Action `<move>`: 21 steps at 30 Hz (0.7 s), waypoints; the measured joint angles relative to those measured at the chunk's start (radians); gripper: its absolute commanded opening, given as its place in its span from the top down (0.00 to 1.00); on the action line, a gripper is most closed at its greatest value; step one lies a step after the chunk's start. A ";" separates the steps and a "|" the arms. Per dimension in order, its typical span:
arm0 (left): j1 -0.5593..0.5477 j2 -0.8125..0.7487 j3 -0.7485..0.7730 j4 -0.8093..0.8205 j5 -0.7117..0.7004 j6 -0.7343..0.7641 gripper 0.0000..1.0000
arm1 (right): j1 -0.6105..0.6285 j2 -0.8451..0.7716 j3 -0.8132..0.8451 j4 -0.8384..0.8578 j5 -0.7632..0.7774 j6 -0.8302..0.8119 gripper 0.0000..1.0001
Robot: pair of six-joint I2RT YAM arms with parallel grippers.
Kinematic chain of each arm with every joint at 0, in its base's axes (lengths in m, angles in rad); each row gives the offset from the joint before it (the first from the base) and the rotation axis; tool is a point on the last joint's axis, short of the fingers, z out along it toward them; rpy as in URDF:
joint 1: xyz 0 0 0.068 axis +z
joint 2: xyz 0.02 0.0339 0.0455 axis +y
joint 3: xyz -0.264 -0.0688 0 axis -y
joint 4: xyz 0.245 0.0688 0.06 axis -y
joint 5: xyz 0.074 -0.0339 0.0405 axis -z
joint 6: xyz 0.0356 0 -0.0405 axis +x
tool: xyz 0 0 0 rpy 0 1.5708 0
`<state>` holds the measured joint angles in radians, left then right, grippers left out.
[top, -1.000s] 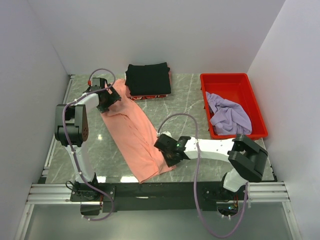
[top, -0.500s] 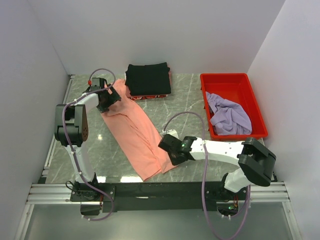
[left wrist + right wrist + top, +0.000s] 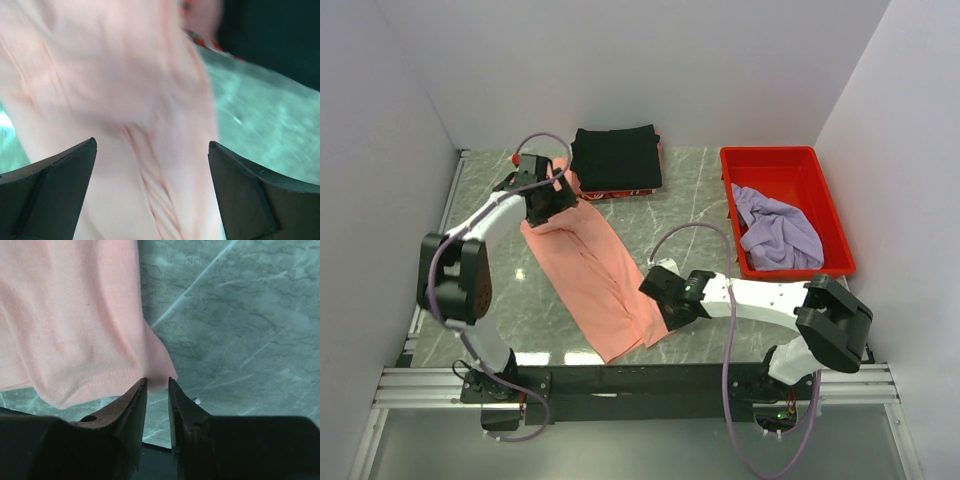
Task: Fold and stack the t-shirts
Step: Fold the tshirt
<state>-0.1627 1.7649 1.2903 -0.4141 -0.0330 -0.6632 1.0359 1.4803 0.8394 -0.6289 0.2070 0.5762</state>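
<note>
The salmon-pink t-shirt (image 3: 588, 268) lies as a long diagonal strip across the marble table. My left gripper (image 3: 548, 200) is over its far end, jaws wide open, with blurred pink cloth (image 3: 100, 75) below my left gripper (image 3: 151, 142). My right gripper (image 3: 667, 308) is at the shirt's near right corner. In the right wrist view my right gripper (image 3: 156, 380) is opening at that corner of the pink shirt (image 3: 75, 315). The black t-shirt (image 3: 615, 158) sits folded at the back. The lavender t-shirt (image 3: 775, 232) lies crumpled in the tray.
A red plastic tray (image 3: 780, 152) stands at the right. White walls close in the back and both sides. A strip of red cloth (image 3: 610, 192) shows under the black fold's near edge. The black shirt's dark edge (image 3: 270, 30) also shows in the left wrist view.
My left gripper has moved up and right toward the black fold, but the shirt's far end has stayed in place. My right gripper moved slightly right along the near corner, then began to open.
</note>
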 measured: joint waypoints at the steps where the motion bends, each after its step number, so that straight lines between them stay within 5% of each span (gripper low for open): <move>1: -0.020 -0.039 -0.006 -0.016 -0.017 -0.010 0.01 | -0.004 0.000 -0.004 0.009 -0.008 -0.003 0.68; 7: -0.163 -0.345 -0.186 -0.046 -0.103 -0.095 0.00 | -0.032 -0.036 -0.050 0.043 -0.075 -0.035 0.66; 13: -0.419 -0.631 -0.483 -0.107 -0.121 -0.219 0.01 | -0.100 -0.174 -0.074 0.073 -0.160 -0.060 0.50; 21: -0.817 -0.724 -0.584 -0.191 -0.122 -0.441 0.01 | -0.176 -0.222 -0.098 0.109 -0.243 -0.087 0.42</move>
<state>-0.9794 1.0409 0.7067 -0.6052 -0.1555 -1.1038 0.8597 1.2579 0.7410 -0.5201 -0.0357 0.4892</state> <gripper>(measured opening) 0.995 0.577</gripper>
